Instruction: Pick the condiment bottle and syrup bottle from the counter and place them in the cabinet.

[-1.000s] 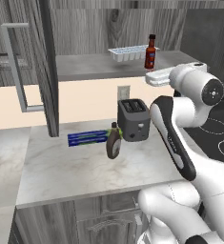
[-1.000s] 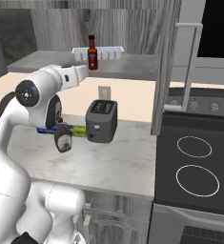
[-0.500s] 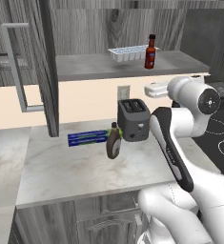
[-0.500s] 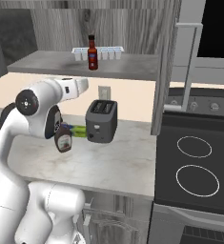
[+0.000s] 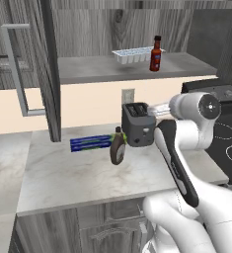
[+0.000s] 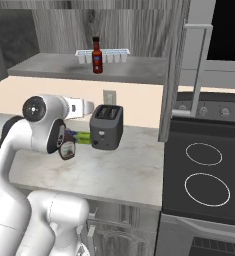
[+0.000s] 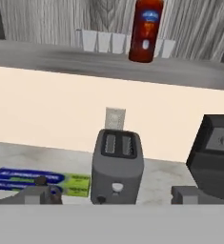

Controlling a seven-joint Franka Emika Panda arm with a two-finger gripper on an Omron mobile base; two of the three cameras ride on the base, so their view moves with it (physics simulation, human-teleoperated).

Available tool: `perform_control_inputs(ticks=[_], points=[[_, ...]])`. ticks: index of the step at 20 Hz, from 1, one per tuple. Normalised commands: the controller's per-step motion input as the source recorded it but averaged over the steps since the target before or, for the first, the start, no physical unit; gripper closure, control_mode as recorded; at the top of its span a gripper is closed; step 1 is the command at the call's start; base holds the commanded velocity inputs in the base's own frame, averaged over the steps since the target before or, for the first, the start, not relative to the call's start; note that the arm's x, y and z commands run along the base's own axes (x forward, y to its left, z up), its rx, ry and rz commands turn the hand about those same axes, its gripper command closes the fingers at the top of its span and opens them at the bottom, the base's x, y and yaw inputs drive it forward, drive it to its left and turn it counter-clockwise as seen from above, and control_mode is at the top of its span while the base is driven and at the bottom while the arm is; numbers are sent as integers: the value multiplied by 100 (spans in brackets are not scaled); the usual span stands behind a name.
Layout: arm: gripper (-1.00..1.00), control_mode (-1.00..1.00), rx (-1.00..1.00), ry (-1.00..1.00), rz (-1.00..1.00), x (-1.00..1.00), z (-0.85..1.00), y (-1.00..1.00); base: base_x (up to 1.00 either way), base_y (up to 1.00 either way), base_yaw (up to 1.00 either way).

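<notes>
Condiment bottle on cabinet shelf, syrup bottle standing on counter by toaster.

Slim red condiment bottle [image 5: 156,54], red cap, pale label, is standing upright on the flat grey shelf of the wood-grain cabinet [image 5: 88,71], just beside a white ribbed ice tray [image 5: 134,55]. Rounded brown syrup bottle [image 5: 118,147] is sitting on the marbled counter [image 5: 63,173], touching-close to the boxy grey toaster [image 5: 137,124], in front of a blue-green foil box [image 5: 90,143]. Gripper [image 7: 112,194] is hovering in front of the toaster, fingers [image 7: 37,194] spread apart, holding nothing.

Two bottles [image 5: 156,54] [image 5: 118,147], one toaster [image 5: 138,124], one foil box [image 5: 91,144], one ice tray [image 5: 132,54].
</notes>
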Motion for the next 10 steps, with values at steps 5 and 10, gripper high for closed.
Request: perform_control_inputs(ticks=[5, 10], points=[[-100, -100, 3, 21, -1, 0, -42, 3, 0, 0, 0], [-100, -100, 0, 5, 0, 1, -24, 14, 0, 0, 0]])
